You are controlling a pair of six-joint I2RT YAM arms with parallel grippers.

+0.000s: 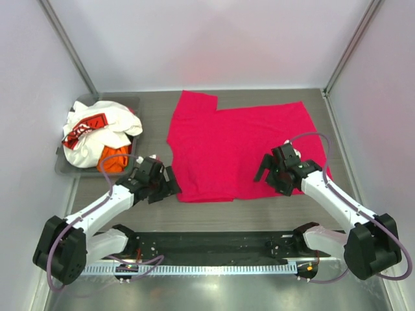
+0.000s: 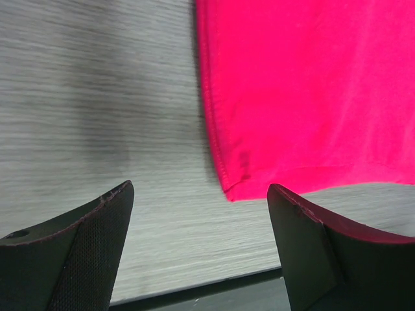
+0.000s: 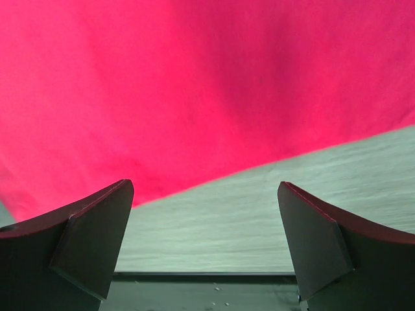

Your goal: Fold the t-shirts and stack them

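The magenta-red t-shirt (image 1: 237, 146) lies spread flat on the table's middle. Its near left corner shows in the left wrist view (image 2: 305, 97) and its near edge in the right wrist view (image 3: 207, 91). My left gripper (image 1: 167, 184) is open and empty just left of that corner. My right gripper (image 1: 271, 173) is open and empty over the shirt's near right edge. The white t-shirt with red-and-black print (image 1: 97, 129) and the orange t-shirt (image 1: 115, 162) lie crumpled in the grey bin (image 1: 65, 165) at the far left.
Grey walls enclose the table on the left, right and back. A black mat (image 1: 207, 245) and a metal rail (image 1: 207, 267) run along the near edge between the arm bases.
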